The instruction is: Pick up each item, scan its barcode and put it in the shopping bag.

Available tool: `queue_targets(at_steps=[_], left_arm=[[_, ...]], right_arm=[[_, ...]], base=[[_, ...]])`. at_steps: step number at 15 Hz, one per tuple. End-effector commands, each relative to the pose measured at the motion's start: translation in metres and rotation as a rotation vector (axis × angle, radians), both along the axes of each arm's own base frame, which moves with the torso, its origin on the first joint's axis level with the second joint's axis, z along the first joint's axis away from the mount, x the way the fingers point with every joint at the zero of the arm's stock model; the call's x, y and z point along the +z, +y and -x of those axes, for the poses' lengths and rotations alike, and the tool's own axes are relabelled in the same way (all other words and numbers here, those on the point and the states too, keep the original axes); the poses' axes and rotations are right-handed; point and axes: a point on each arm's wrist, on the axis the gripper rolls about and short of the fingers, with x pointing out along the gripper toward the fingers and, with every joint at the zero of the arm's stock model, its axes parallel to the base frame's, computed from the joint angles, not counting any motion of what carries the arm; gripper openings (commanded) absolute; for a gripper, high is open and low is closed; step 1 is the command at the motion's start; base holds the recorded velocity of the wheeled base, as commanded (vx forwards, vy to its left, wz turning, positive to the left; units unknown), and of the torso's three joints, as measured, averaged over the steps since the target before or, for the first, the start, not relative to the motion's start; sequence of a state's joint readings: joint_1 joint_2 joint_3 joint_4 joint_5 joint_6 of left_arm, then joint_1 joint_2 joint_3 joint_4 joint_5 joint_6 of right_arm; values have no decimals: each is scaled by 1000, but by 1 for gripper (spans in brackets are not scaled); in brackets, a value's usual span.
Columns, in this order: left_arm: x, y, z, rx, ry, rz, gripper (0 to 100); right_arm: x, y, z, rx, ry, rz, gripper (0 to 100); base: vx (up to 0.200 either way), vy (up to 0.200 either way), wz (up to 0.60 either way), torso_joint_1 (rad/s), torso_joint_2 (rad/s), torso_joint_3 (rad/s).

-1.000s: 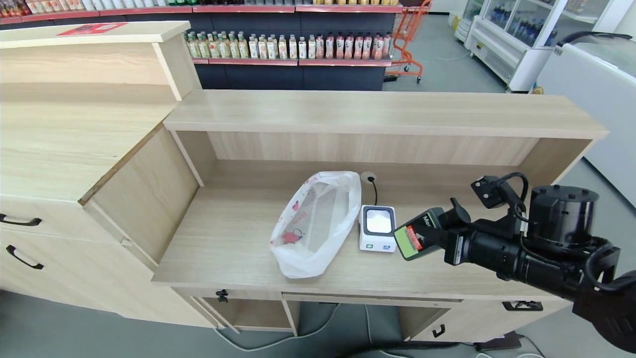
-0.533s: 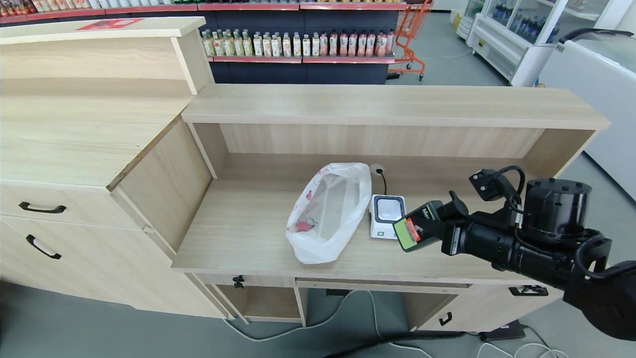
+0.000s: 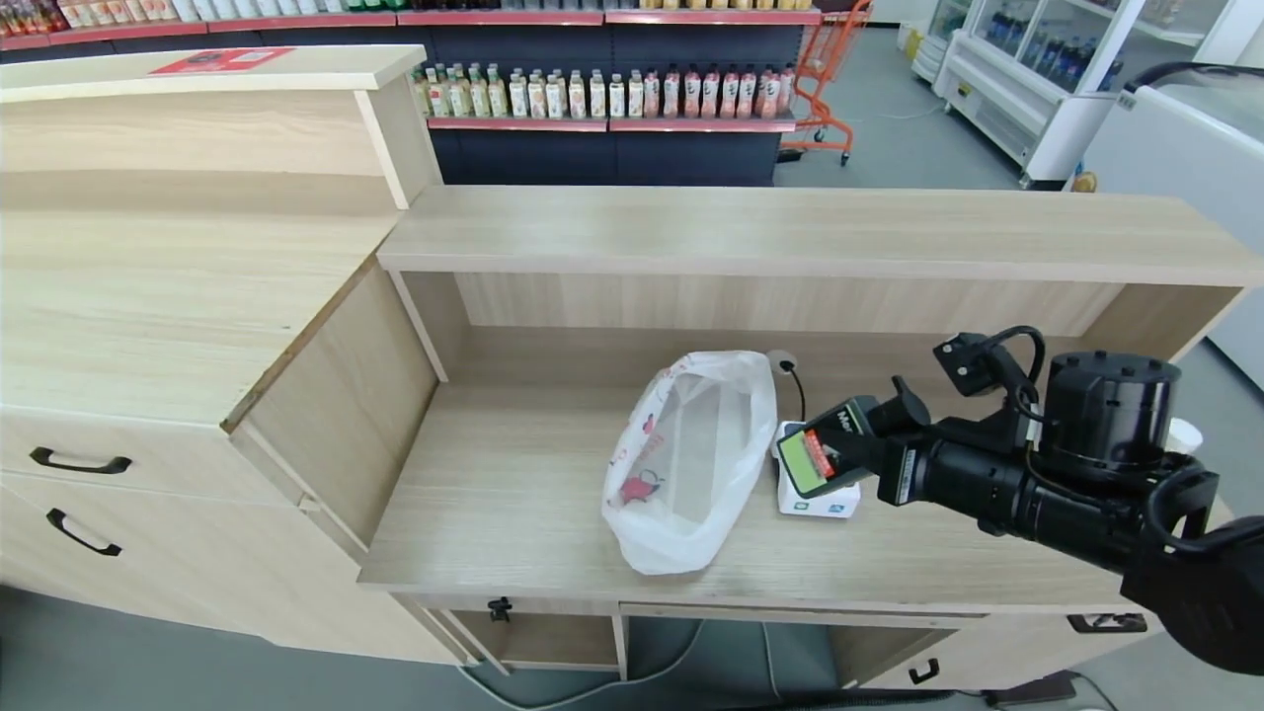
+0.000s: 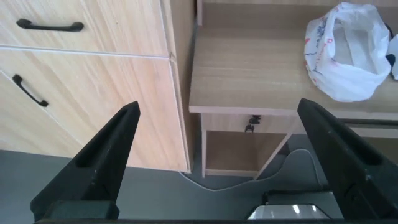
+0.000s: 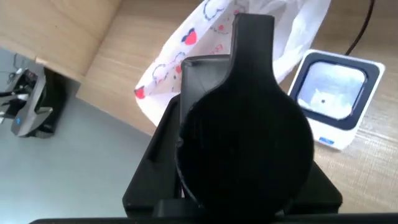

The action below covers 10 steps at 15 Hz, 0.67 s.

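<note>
Box [image 3: 812, 462], green, clenched in right claw [image 3: 857, 446] near scanner [image 3: 818, 506], likely for barcode reading | shopping bag [image 3: 691, 464] gaping alongside on table [image 3: 494, 494] | left claw [image 4: 219, 107] spread, empty.

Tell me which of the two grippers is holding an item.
The right gripper, shut on a green box near the scanner; the left gripper hangs open and empty.
</note>
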<state>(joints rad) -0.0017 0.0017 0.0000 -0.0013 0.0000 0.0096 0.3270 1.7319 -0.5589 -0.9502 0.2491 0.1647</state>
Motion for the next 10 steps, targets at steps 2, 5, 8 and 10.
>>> queue_targets(at_steps=[2, 5, 8, 10], left_arm=[[0, 0, 0, 0, 0, 3, 100], [0, 0, 0, 0, 1, 3, 100], [0, 0, 0, 0, 1, 3, 100], [0, 0, 0, 0, 1, 3, 100]], right_arm=[[-6, 3, -6, 3, 18, 4, 0], [-30, 9, -29, -2, 74, 32, 0], [-54, 19, -58, 21, 63, 117, 0], [-72, 25, -70, 65, 34, 220, 0]], base=[[100, 100, 0, -1, 4, 4], [0, 0, 0, 0, 0, 0], [0, 0, 0, 0, 0, 0], [0, 0, 0, 0, 0, 0]])
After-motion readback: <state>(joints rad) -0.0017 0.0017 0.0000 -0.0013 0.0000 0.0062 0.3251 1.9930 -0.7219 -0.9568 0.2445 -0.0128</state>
